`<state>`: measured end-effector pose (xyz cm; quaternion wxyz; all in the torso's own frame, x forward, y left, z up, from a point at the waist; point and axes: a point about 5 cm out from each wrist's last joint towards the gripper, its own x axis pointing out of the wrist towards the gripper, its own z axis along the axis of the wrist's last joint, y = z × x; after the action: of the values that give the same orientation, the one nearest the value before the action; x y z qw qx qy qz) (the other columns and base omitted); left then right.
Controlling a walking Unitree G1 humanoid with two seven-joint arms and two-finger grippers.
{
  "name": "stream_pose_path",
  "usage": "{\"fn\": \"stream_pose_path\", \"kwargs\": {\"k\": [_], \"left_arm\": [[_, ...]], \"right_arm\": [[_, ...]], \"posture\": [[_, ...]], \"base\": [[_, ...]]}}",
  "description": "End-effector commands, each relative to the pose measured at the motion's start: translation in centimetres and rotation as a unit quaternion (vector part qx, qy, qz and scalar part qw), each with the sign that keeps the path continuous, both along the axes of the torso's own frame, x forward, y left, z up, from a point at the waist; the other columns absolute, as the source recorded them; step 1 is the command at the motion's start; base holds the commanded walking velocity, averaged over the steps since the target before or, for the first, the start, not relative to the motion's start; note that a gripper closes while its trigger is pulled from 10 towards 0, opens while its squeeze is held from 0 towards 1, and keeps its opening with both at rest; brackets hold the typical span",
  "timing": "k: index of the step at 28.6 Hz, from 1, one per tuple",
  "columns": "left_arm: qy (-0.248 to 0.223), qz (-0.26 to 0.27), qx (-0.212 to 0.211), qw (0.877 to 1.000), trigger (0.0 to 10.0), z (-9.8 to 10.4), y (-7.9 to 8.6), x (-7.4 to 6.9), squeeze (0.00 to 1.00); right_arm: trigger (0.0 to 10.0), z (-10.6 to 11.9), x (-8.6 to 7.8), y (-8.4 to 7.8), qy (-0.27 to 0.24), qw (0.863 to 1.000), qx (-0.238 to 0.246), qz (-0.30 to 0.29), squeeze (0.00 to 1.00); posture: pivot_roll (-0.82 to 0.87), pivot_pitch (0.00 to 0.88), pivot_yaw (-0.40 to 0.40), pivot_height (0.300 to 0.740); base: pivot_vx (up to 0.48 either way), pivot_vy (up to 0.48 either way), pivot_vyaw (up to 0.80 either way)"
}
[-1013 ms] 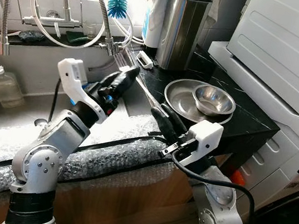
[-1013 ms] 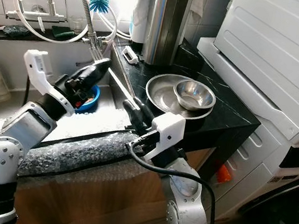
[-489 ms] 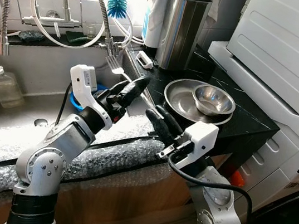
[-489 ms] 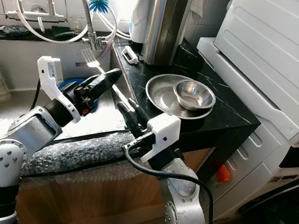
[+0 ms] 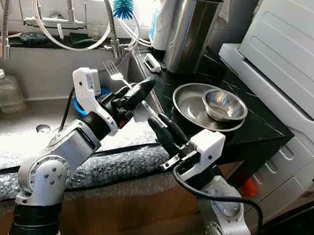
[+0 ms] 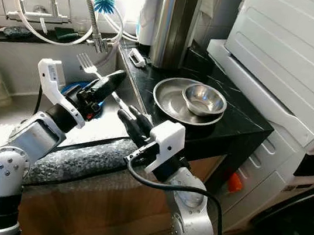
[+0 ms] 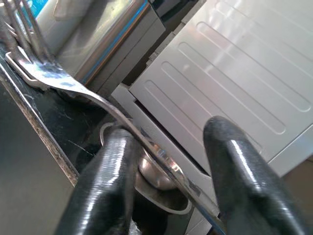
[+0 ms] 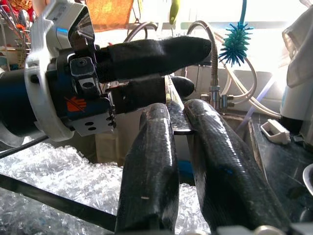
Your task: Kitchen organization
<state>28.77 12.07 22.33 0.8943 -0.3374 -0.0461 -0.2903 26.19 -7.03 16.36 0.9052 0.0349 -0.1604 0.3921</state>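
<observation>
Fork (image 5: 114, 71), hovering beside the sink (image 5: 21, 115), had the left gripper (image 5: 139, 89) open around its mid-handle while the right gripper (image 5: 157, 123) closed on its tail; thin, stiff, light and slick, it probably wanted a firm handle grip

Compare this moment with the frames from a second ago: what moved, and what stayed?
The left hand drew back toward the robot, open around the fork, its tines pointing at the faucet. The right hand shifted left, and its fingers close on the fork's handle end. The steel bowl in its plate and the knife block stayed put.
</observation>
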Motion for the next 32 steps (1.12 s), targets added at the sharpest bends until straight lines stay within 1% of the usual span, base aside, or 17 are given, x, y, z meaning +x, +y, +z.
{"fn": "stream_pose_path", "kwargs": {"k": [1,18,22,29,31,32], "left_arm": [[-0.012,0.0,-0.005,1.0,0.0,0.54,-0.08,-0.05,0.0],[-0.006,0.008,-0.03,1.0,0.0,0.79,0.36,0.21,0.0],[-0.003,0.012,-0.041,0.999,0.0,0.91,0.55,0.31,0.0],[-0.003,0.011,-0.054,0.998,0.0,1.13,0.64,0.31,0.0],[0.0,0.005,-0.062,0.998,0.0,1.14,0.61,0.29,0.0],[0.003,-0.002,-0.06,0.998,0.0,1.06,0.51,0.22,0.0]], "right_arm": [[10.0,0.25,-0.16,-0.1,-0.006,1.0,-0.003,0.002,0.0],[10.0,0.2,-0.2,-0.04,-0.006,1.0,-0.005,0.001,0.0],[10.0,0.19,-0.19,-0.02,-0.006,1.0,-0.007,0.001,0.0],[10.0,0.13,-0.17,-0.04,-0.006,1.0,-0.01,-0.001,0.0],[10.0,0.09,-0.12,-0.06,-0.006,1.0,-0.012,-0.003,0.0],[10.0,-0.01,-0.07,-0.05,-0.005,1.0,-0.017,-0.005,0.0]], "posture": [[-0.04,0.0,-0.063,0.74],[-0.04,0.0,-0.062,0.74],[-0.04,0.0,-0.062,0.74],[-0.03,0.0,-0.062,0.74],[-0.03,0.0,-0.062,0.74],[-0.04,0.0,-0.063,0.74]], "base": [[0.0,0.0,0.0],[0.0,0.0,0.0],[0.0,0.0,0.0],[0.0,0.0,0.0],[0.0,0.0,0.0],[0.0,0.0,0.0]]}}
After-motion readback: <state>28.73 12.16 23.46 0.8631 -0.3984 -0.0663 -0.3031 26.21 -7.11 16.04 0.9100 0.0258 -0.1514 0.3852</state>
